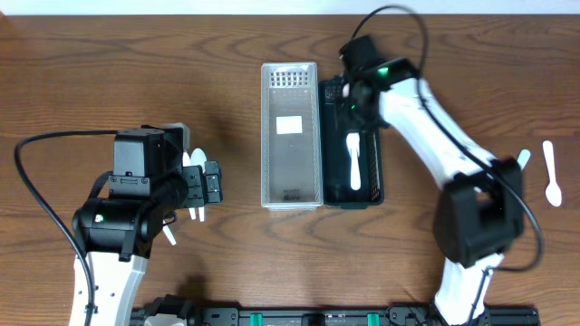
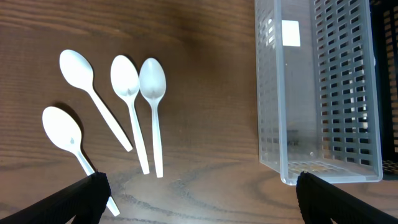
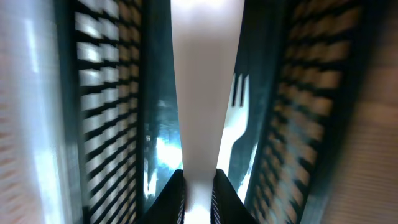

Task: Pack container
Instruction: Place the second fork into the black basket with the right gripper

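R gripper [image 1: 352, 95] is hovering over the 12 o'clock end of the dark container [image 1: 378, 181], which is sitting right against the 3 o'clock side of the clear container [image 1: 265, 136] near the middle of the table [image 1: 91, 72]. In the R wrist view its fingers [image 3: 173, 196] are pressing together on the handle of a white utensil [image 3: 205, 81], pinching it from both sides. The handle is running lengthwise inside the dark container, but its working end is out of frame, so can't tell what kind of utensil it is. A white fork [image 1: 353, 163] is lying on the dark container's floor; in the wrist view it is showing just at 3 o'clock of the held handle, tines toward 12 o'clock. L gripper [image 1: 213, 181] is hanging over the table at 9 o'clock of the clear container, w/ its fingers [image 2: 90, 196] spread wide & gripping nothing. Below it four white spoons [image 2: 152, 81] are lying on the wood, bowls toward 12 o'clock in the L wrist view, two of them w/ bowls just beside each other. The clear container is showing a small white label [image 1: 290, 125] inside. A spoon [image 1: 551, 172] is lying toward the 3 o'clock edge of the table, well apart from both containers
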